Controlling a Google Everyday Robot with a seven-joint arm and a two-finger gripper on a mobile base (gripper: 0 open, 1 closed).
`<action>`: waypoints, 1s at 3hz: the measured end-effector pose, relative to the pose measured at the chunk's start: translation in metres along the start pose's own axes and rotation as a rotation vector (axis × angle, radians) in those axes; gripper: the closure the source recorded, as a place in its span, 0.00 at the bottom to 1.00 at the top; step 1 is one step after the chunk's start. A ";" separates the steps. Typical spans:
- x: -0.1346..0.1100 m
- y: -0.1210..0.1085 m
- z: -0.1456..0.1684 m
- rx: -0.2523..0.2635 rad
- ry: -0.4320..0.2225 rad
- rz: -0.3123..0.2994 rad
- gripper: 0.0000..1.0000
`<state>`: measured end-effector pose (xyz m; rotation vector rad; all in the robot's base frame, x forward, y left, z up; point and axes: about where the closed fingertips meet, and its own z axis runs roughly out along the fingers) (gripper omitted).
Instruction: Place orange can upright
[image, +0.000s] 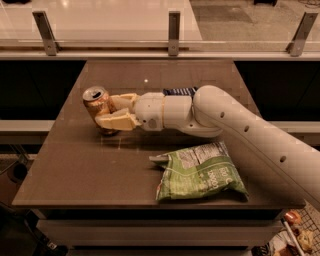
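The orange can (98, 107) stands nearly upright on the brown table (90, 170), at its left side, silver top facing up and slightly tilted. My gripper (112, 111) reaches in from the right at the end of the white arm (235, 125). Its cream fingers (116, 121) are open around the can's body, one in front and one behind. The can's base looks to be at or just above the tabletop.
A green chip bag (200, 172) lies flat near the table's front right. A dark blue object (179, 91) is partly hidden behind the arm. A glass railing with metal posts (173, 32) runs behind the table.
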<state>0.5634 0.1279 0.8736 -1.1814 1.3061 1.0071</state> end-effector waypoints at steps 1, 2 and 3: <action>-0.001 0.001 0.002 -0.004 0.000 -0.001 0.14; -0.001 0.003 0.004 -0.008 -0.001 -0.002 0.00; -0.001 0.003 0.004 -0.008 -0.001 -0.002 0.00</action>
